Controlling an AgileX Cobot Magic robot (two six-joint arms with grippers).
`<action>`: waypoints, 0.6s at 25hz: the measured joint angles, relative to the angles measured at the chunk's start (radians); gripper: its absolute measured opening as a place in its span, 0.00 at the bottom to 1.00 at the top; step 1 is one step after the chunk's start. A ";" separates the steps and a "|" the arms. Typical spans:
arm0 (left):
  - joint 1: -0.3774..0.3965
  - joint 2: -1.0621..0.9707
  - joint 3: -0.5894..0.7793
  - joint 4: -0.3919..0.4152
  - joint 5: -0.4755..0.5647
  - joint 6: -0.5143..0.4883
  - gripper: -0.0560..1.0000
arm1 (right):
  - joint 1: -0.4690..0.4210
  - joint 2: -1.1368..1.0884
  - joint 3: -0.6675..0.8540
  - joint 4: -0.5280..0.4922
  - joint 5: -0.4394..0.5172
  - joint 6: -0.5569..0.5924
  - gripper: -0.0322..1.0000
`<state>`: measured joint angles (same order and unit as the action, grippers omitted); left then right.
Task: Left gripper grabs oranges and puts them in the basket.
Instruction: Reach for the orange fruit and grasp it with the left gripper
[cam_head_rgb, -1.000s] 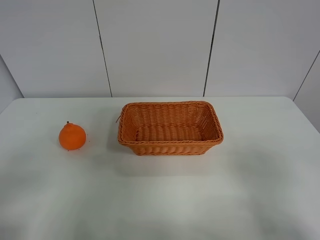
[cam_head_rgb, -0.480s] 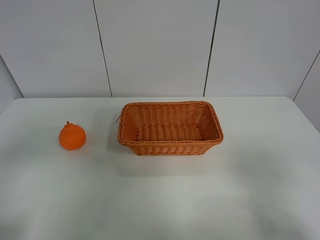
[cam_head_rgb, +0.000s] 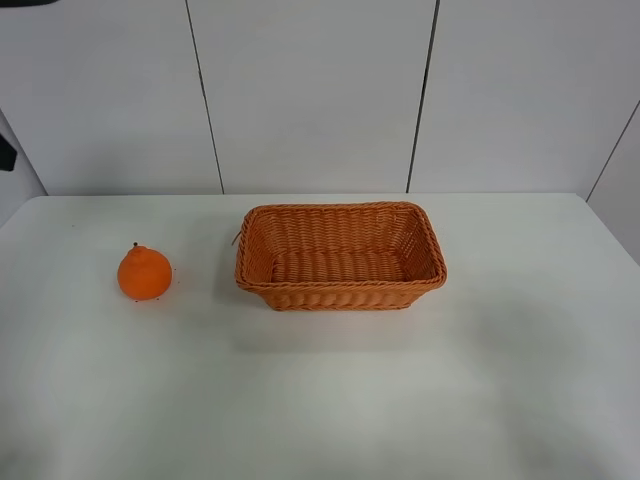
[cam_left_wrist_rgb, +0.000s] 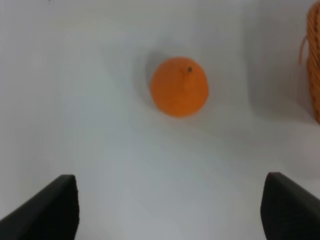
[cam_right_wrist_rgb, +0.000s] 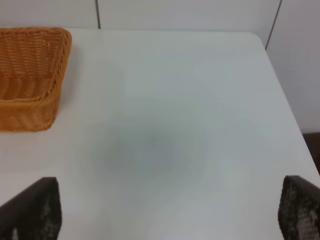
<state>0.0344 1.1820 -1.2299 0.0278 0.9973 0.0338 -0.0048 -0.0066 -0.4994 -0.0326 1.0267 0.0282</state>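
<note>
The orange (cam_head_rgb: 144, 273) sits on the white table, left of the wicker basket (cam_head_rgb: 340, 257), a short gap apart. In the left wrist view the orange (cam_left_wrist_rgb: 179, 86) lies ahead of my left gripper (cam_left_wrist_rgb: 170, 210), well clear of it. That gripper's two dark fingertips (cam_left_wrist_rgb: 50, 207) stand wide apart with nothing between them. A strip of the basket's edge (cam_left_wrist_rgb: 314, 65) shows at that view's side. My right gripper (cam_right_wrist_rgb: 170, 207) is open and empty above bare table, with the basket's corner (cam_right_wrist_rgb: 35, 75) off to one side. The basket is empty.
The white table (cam_head_rgb: 330, 400) is backed by a grey panelled wall (cam_head_rgb: 310, 90). A dark bit of the left arm (cam_head_rgb: 6, 152) shows at the far left edge of the exterior view. The table's right edge (cam_right_wrist_rgb: 280, 85) shows in the right wrist view.
Dark parts of the left arm have come into the exterior view at its top left corner and left edge. The orange and the basket have not moved.
</note>
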 joint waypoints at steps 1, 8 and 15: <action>0.000 0.066 -0.048 0.000 0.008 0.000 0.86 | 0.000 0.000 0.000 0.000 0.000 0.000 0.70; 0.000 0.437 -0.348 -0.002 0.076 0.000 0.86 | 0.000 0.000 0.000 0.000 0.000 0.000 0.70; 0.000 0.695 -0.502 -0.003 0.102 0.000 0.86 | 0.000 0.000 0.000 0.000 0.000 0.000 0.70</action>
<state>0.0344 1.8774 -1.7318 0.0248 1.0993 0.0338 -0.0048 -0.0066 -0.4994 -0.0326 1.0267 0.0282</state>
